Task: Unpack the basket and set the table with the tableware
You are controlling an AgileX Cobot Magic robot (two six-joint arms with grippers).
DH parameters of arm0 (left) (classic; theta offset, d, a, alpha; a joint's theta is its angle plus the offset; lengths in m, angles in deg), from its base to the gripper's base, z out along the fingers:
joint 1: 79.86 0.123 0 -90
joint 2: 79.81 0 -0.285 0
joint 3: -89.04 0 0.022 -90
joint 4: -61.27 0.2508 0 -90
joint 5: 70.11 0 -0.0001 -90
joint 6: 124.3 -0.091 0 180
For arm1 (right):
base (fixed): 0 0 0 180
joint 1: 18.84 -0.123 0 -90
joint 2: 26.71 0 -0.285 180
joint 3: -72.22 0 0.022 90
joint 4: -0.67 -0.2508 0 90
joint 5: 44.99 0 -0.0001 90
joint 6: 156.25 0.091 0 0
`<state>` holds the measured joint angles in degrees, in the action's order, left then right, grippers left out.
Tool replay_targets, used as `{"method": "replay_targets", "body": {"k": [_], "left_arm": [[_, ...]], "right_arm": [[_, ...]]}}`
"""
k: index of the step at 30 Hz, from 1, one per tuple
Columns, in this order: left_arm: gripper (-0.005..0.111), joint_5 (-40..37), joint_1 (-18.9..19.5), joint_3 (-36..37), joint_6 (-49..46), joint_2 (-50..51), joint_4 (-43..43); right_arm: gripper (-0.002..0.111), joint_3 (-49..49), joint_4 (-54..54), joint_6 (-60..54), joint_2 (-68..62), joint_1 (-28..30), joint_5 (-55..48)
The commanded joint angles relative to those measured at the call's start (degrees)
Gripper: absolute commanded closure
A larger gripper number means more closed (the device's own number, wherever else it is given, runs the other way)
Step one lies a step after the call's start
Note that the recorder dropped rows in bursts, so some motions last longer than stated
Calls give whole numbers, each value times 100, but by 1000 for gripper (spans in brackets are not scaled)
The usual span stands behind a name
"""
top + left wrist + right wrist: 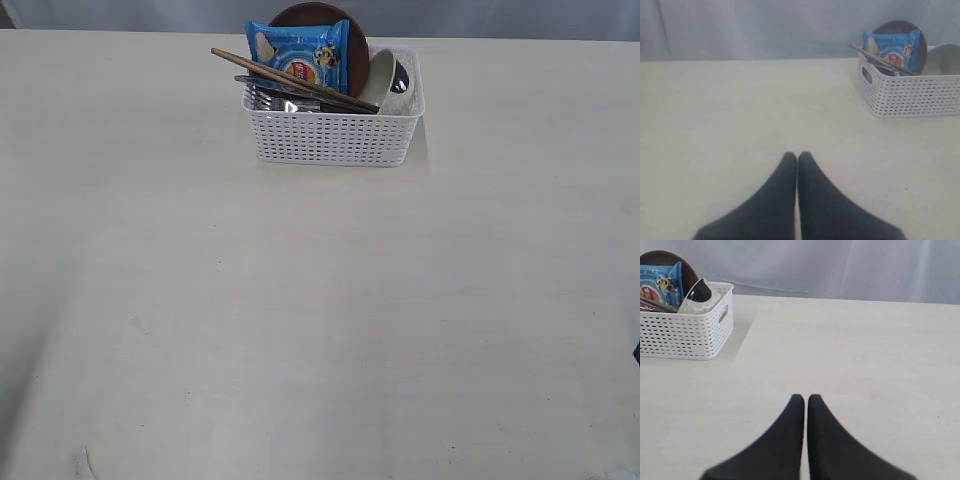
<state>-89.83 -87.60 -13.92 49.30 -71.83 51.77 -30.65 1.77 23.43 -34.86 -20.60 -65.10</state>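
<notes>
Left gripper (pixel 797 156) and right gripper (pixel 805 398) are pinched closed and empty over the table (pixel 300 320), well apart from the basket (pixel 330 138), which stands full near the far edge. We judge unpacking not yet begun; next we must open and reach for the chopsticks (pixel 290 80) on top

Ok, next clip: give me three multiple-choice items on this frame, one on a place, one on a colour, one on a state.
1. The chips packet is: A. standing in the basket, before the plate; B. lying outside it; C. held aloft.
2. The basket is: A. blue; B. white; C. brown.
3. The left gripper and right gripper are: A. both open; B. one gripping something; C. both shut, empty.
Answers: 1 A, it stands inside the rim; 2 B, its perforated walls are white; 3 C, each wrist view shows fingers together, nothing between.
</notes>
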Motion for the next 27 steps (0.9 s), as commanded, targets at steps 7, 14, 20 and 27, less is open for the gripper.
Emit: {"method": "replay_targets", "body": {"k": [7, 14, 20, 27], "left_arm": [[107, 10, -44, 18, 2, -19, 0], [107, 10, -44, 18, 2, -19, 0], [107, 10, -44, 18, 2, -19, 0], [107, 10, -44, 18, 2, -19, 0]], "right_arm": [[105, 8, 49, -56, 36, 3, 213], [105, 8, 49, -43, 36, 3, 1642], [105, 8, 49, -43, 36, 3, 2221], [105, 8, 49, -43, 36, 3, 3117]]}}
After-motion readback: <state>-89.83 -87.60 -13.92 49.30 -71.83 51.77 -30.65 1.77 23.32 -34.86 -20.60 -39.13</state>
